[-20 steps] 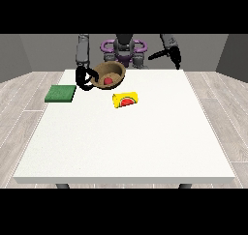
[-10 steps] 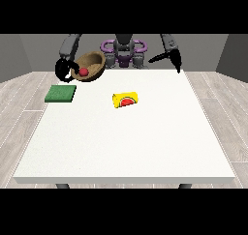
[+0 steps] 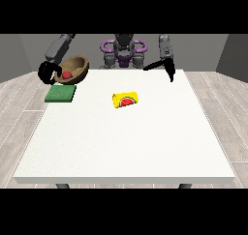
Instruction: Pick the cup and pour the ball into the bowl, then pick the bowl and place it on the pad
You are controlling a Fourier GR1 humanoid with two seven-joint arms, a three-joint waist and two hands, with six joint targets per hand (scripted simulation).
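Large white table (image 3: 126, 142): bears all items below.

Green square pad (image 3: 61, 93): lies just below the fingers of the hand at the view's left (image 3: 47, 73); you see nothing on it yet.

Brown wooden bowl (image 3: 73, 69): clamped in those curled fingers, tilted, raised. A second ago it hung nearer the table's middle; it has travelled toward the pad but is not over it yet, so you still need to bring it there before the lowering.

Yellow cup (image 3: 125, 100): on its side, well apart from both hands.

Hand at the view's right (image 3: 169, 72): hanging idle; fingers' state cannot be told.

Red ball (image 3: 66, 75): inside the bowl, beside the holding fingers.
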